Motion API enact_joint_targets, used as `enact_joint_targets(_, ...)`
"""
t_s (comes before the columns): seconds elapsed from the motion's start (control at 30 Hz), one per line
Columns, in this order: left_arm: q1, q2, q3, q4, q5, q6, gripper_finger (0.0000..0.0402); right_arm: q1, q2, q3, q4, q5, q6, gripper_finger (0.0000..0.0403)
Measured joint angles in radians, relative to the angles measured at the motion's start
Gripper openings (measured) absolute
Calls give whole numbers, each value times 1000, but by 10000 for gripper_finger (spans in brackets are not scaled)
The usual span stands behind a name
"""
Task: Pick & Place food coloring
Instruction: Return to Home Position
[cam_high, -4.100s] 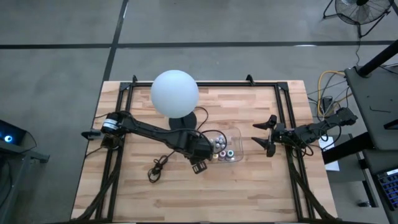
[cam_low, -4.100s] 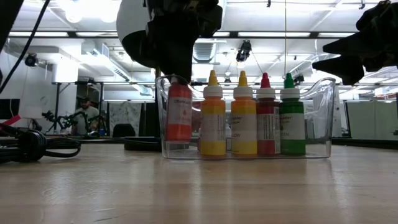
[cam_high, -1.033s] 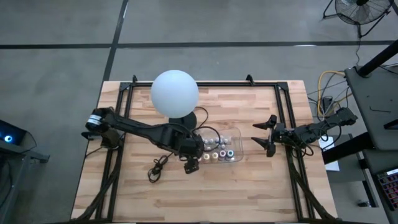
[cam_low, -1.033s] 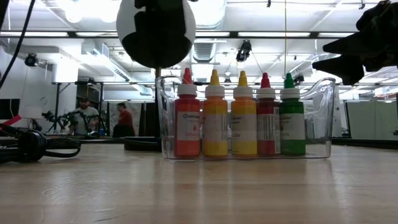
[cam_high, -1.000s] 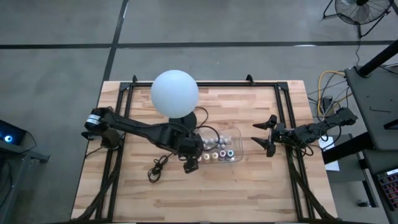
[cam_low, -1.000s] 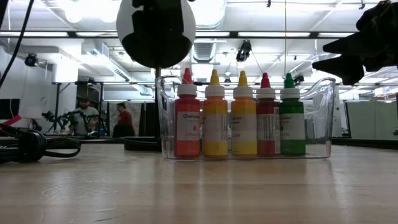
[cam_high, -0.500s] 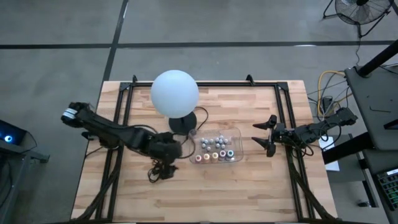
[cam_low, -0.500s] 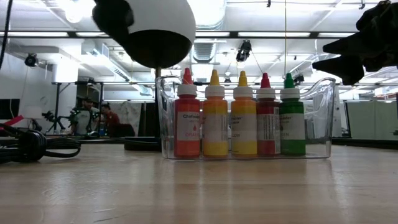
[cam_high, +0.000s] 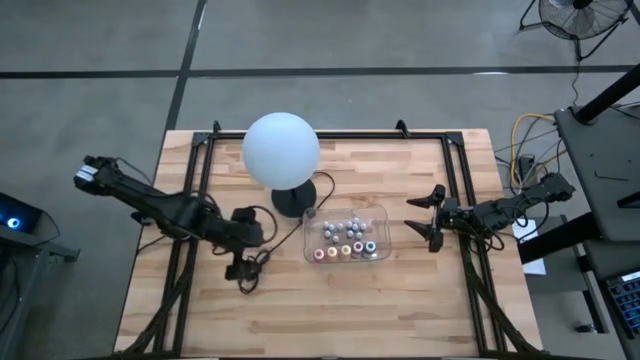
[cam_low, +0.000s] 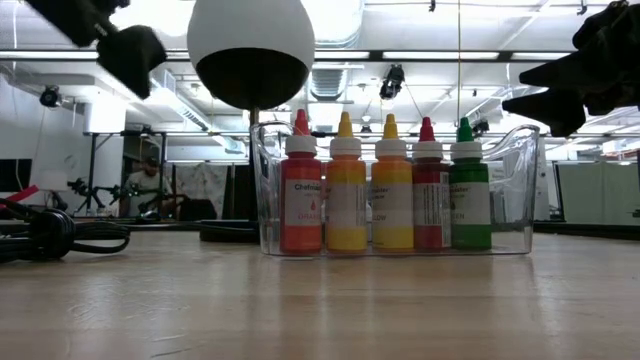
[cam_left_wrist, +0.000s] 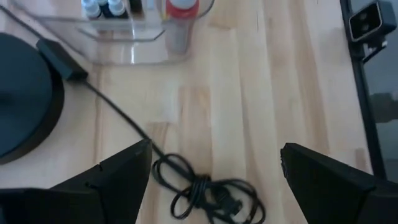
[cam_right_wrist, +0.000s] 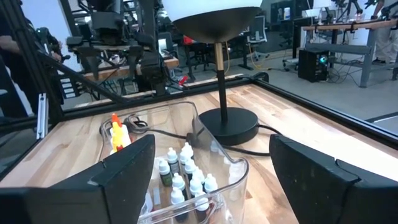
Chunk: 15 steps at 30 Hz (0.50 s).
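Observation:
The food coloring bottles (cam_high: 345, 238) stand upright on their bases inside a clear plastic tray (cam_high: 378, 215) at mid-table. The low view shows a front row of orange (cam_low: 301, 190), two yellow (cam_low: 343, 195), red (cam_low: 427, 190) and green (cam_low: 469, 190) bottles. My left gripper (cam_high: 238, 268) hangs open left of the tray, above a coiled black cord (cam_left_wrist: 205, 194), with nothing between its fingers (cam_left_wrist: 118, 180). My right gripper (cam_high: 415, 216) stands open just right of the tray, pointing level at it (cam_right_wrist: 180, 177).
A lamp with a white globe (cam_high: 281, 150) and a black round base (cam_high: 293, 198) stands just behind the tray's left end. Its cord (cam_high: 252, 268) lies coiled on the wood under my left gripper. Black frame rails (cam_high: 190, 200) run along the table's left and right sides.
My left gripper has drawn back from the tray's left end toward the table's left edge, having opened, and now hangs over the coiled cord. The orange bottle it held has been set down in the tray's front row; the other bottles and tray have kept still.

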Motion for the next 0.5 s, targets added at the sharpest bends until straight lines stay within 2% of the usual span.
enact_joint_targets(0.23, 1, -162, -184, 90, -31, -14, 325, 0, 0, 0, 0, 0, 0, 298)
enact_joint_targets(0.5, 1, -346, -378, 177, -77, -142, 325, -1, 0, 0, 0, 0, 0, 303)
